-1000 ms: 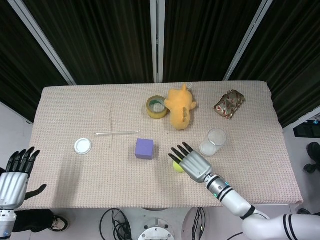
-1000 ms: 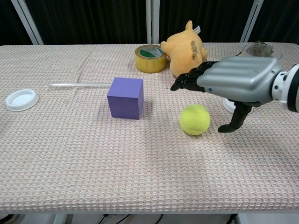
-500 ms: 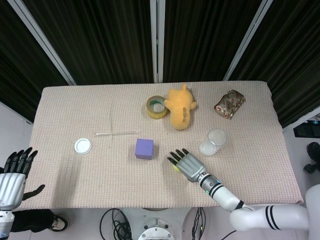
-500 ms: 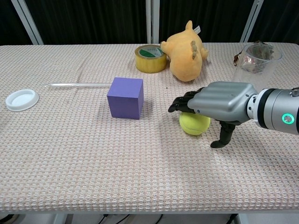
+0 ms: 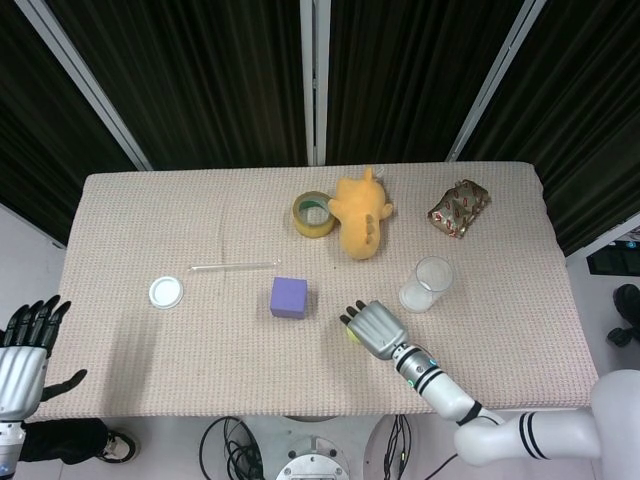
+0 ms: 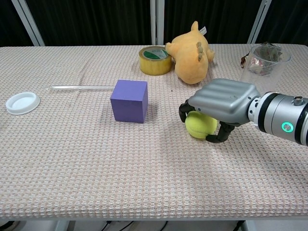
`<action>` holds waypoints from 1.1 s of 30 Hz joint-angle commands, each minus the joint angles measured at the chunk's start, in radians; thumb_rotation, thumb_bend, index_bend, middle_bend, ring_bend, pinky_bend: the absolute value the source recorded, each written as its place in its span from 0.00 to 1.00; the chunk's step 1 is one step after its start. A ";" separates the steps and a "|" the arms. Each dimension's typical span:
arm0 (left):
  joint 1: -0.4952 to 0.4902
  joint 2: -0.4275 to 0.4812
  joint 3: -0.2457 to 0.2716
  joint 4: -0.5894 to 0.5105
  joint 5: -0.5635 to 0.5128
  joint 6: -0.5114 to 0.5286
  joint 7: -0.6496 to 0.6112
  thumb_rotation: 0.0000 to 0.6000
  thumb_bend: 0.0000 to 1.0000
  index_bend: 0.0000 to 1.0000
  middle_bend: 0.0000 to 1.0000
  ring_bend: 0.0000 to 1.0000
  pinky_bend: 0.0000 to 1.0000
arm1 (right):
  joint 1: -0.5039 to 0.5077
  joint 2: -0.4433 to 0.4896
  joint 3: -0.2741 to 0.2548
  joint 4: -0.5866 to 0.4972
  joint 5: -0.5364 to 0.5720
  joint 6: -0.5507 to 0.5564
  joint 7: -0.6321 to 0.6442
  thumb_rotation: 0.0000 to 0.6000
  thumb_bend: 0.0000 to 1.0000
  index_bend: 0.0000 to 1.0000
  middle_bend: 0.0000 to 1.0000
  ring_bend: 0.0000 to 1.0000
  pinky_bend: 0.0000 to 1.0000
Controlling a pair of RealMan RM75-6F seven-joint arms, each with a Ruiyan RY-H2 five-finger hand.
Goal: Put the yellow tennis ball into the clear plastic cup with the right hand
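Gripping yellow tennis ball (image 6: 199, 126), right hand (image 6: 222, 102); clear plastic cup (image 6: 263, 62) ball-less.

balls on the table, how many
1. The ball lies right of the purple cube, on the table, under the right hand, whose fingers curl around it. None other shows; the plush could hide one.

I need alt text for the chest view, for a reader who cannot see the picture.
The robot's right hand curls over a yellow tennis ball on a beige woven table, the clear plastic cup standing behind it. Further left are a purple cube, a tape roll, an orange plush toy and a white lid.
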 commanded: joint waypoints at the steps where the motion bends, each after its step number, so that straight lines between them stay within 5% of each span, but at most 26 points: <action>1: 0.002 0.000 0.000 0.004 -0.002 0.002 -0.005 1.00 0.06 0.00 0.00 0.00 0.00 | -0.018 -0.006 -0.005 0.022 -0.052 0.033 0.035 1.00 0.31 0.48 0.43 0.42 0.68; 7: 0.007 0.005 -0.001 0.004 -0.005 0.007 -0.019 1.00 0.06 0.00 0.00 0.00 0.00 | -0.045 0.011 0.002 0.029 -0.154 0.086 0.117 1.00 0.34 0.63 0.53 0.53 0.79; 19: 0.004 0.014 -0.004 -0.015 0.005 0.010 -0.004 1.00 0.06 0.00 0.00 0.00 0.00 | -0.138 0.270 0.116 -0.232 -0.385 0.356 0.241 1.00 0.34 0.63 0.53 0.53 0.79; 25: -0.009 0.010 -0.003 -0.016 0.012 -0.009 0.005 1.00 0.06 0.00 0.00 0.00 0.00 | -0.211 0.392 0.150 -0.208 -0.314 0.399 0.340 1.00 0.33 0.63 0.52 0.53 0.79; 33: -0.018 0.010 -0.005 -0.033 0.020 -0.015 0.025 1.00 0.06 0.00 0.00 0.00 0.00 | -0.232 0.399 0.141 -0.121 -0.257 0.326 0.406 1.00 0.33 0.63 0.51 0.53 0.79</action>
